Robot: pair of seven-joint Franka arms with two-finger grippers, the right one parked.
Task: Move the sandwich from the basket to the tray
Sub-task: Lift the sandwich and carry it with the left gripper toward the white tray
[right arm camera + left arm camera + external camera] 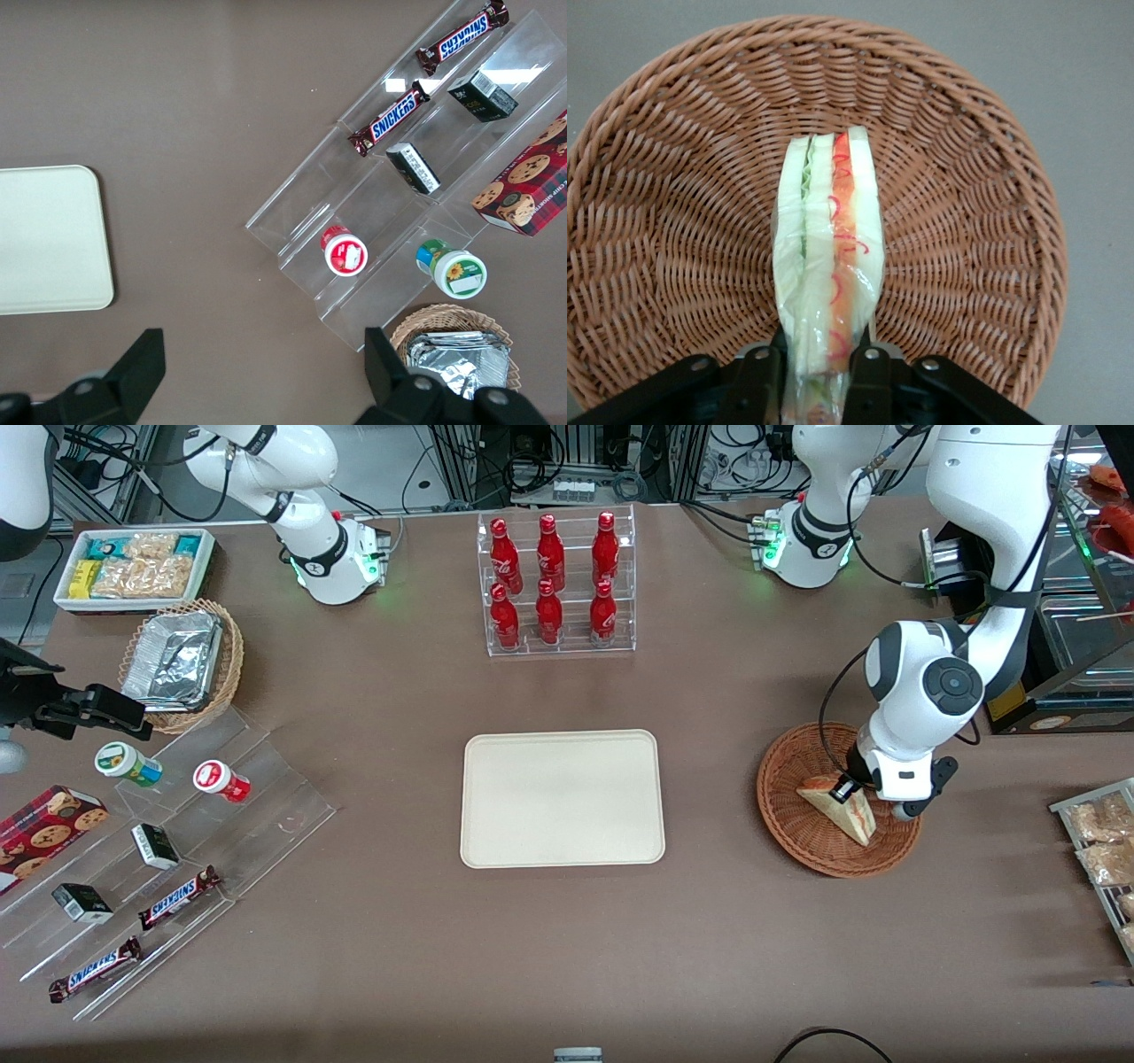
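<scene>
The sandwich point(842, 809), a plastic-wrapped wedge of pale bread with red-orange and green filling, stands on edge in the round brown wicker basket point(784, 815) toward the working arm's end of the table. My left gripper point(852, 788) is down in the basket, shut on the sandwich's end. In the left wrist view the black fingers point(868, 382) press both faces of the sandwich point(831, 239) over the basket's weave point(673, 230). The cream tray point(562, 798) lies bare at the table's middle, beside the basket, also seen in the right wrist view as the tray point(49, 239).
A clear rack of red bottles point(555, 584) stands farther from the front camera than the tray. Snack packets point(1099, 841) lie at the working arm's table edge. A clear stepped display point(151, 850) with snacks, a foil-tray basket point(182, 660) and a white bin point(133, 567) sit toward the parked arm's end.
</scene>
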